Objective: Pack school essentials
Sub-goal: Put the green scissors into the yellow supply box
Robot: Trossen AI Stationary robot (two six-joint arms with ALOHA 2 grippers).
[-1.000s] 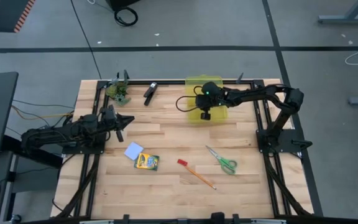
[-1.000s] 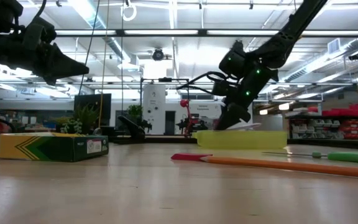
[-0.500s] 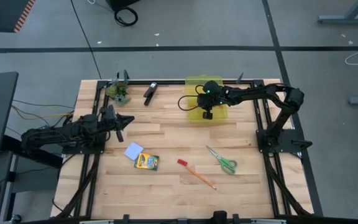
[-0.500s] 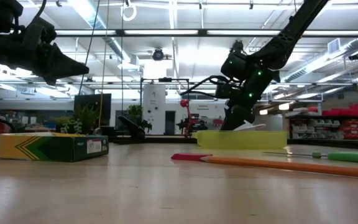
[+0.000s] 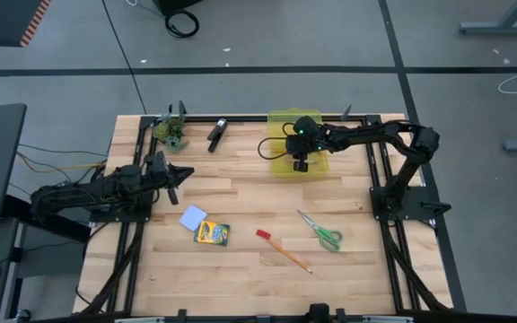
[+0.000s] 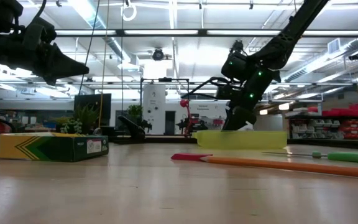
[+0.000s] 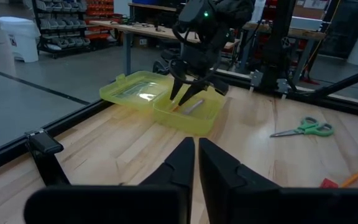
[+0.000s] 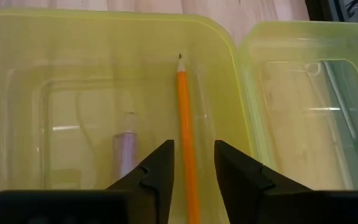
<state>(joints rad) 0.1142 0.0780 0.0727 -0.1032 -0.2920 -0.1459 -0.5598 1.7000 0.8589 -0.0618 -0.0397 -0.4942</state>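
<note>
My right gripper [image 8: 192, 163] hangs open over the tray of the yellow box [image 5: 281, 121], fingers slanting down. An orange pencil [image 8: 183, 106] lies on the tray floor in line with the gap between the fingers, apart from both. A purple pen [image 8: 126, 149] lies beside it. The box's lid [image 8: 303, 93] lies open next to the tray. Green-handled scissors [image 5: 321, 231], another orange pencil [image 5: 287, 254], a red piece [image 5: 263, 235], the crayon box [image 5: 212, 233] and a light-blue pad [image 5: 192, 217] lie on the table. My left gripper [image 5: 179, 172] waits shut above the table's left side.
A black clip-like thing [image 5: 216, 134] and a small green clump [image 5: 170, 133] sit near the table's far left edge. Black frame rails [image 5: 384, 170] run along the table's sides. Bare wood lies between the box and the loose items.
My right gripper has opened over the yellow box. The pale thing that showed at its fingertips in the low view has dropped out of sight behind the box's wall. The gripper itself has stayed over the tray.
</note>
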